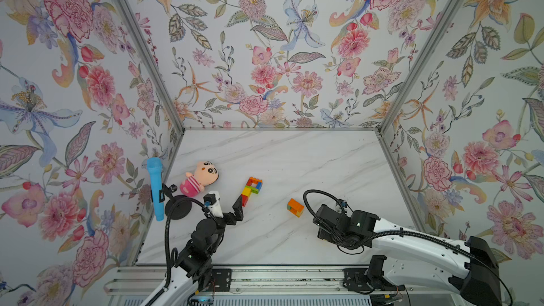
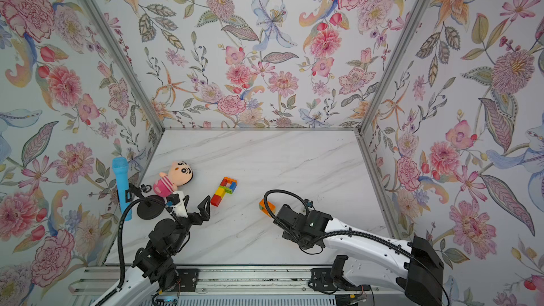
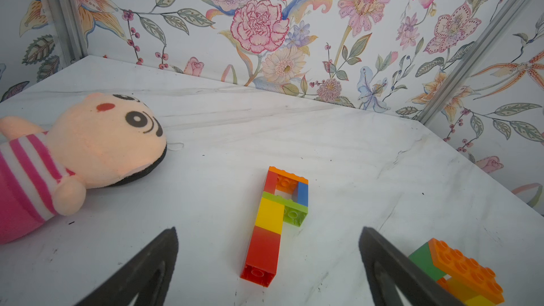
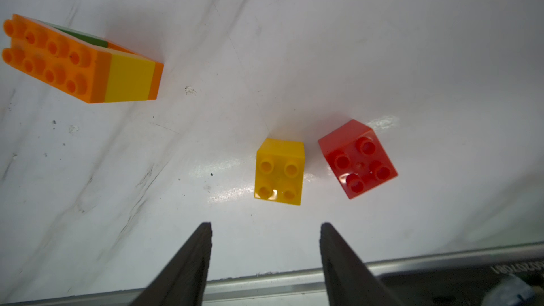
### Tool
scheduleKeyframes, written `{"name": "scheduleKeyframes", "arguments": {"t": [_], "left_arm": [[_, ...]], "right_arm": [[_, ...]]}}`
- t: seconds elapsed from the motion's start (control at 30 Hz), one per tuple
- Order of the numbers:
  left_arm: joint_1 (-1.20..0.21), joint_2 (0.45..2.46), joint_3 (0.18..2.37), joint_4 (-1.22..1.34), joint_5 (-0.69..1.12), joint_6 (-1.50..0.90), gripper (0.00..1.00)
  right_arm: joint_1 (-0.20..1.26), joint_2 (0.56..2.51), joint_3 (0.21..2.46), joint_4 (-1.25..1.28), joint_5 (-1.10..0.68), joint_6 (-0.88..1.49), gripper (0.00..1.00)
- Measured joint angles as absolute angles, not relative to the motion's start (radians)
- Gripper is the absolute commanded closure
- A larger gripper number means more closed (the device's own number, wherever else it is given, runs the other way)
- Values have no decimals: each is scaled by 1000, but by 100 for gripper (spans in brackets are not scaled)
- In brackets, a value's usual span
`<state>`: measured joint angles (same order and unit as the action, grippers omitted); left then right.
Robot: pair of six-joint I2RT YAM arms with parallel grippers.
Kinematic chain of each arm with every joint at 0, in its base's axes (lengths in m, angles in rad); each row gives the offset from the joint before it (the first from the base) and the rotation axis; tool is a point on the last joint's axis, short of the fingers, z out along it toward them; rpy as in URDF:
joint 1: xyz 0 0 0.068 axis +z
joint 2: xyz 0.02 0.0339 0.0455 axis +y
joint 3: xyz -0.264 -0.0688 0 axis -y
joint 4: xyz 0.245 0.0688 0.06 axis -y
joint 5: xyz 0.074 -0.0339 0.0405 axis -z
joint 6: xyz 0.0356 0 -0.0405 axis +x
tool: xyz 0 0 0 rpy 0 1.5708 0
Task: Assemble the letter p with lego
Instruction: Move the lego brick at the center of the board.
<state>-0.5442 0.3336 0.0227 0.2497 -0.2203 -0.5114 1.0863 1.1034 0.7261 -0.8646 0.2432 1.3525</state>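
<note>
The lego letter point(image 1: 251, 191) point(image 2: 224, 191) lies flat on the marble: a red and yellow stem with an orange, blue and green loop point(image 3: 287, 195). My left gripper point(image 3: 268, 229) is open wide, and the red foot of the stem point(image 3: 263, 257) lies beyond and below its fingers, touching neither. A loose orange, yellow and green lego stack point(image 1: 295, 207) point(image 4: 82, 60) stands upright to the right. My right gripper point(image 4: 265, 225) is open and holds nothing. Just ahead of it stand a yellow square brick point(image 4: 279, 172) and a red one point(image 4: 357, 158). The right arm hides both in the top views.
A pink plush doll point(image 1: 200, 178) point(image 3: 73, 154) lies left of the letter. A blue microphone point(image 1: 155, 186) on a black round stand point(image 1: 178, 209) stands at the left wall. The table's metal front rail point(image 4: 265, 284) runs just behind the right fingers.
</note>
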Motion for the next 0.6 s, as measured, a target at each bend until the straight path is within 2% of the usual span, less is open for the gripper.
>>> {"name": "scheduleKeyframes", "arguments": {"t": [0.17,0.2,0.23,0.43,0.6], "left_arm": [[-544,325,20,243,-220,-511,1],[-544,322,20,243,-220,-511,1],[-544,319,20,243,-220,-511,1],[-544,319,20,242,-220,-511,1],[-544,316,20,238,-220,-511,1]], "right_arm": [[1086,1165,688,-833,240,1375,41],[1086,1177,687,-829,240,1377,47],[1084,1188,686,-823,240,1377,49],[1071,1235,685,-788,244,1374,53],[1065,1306,691,-773,244,1356,69]]}}
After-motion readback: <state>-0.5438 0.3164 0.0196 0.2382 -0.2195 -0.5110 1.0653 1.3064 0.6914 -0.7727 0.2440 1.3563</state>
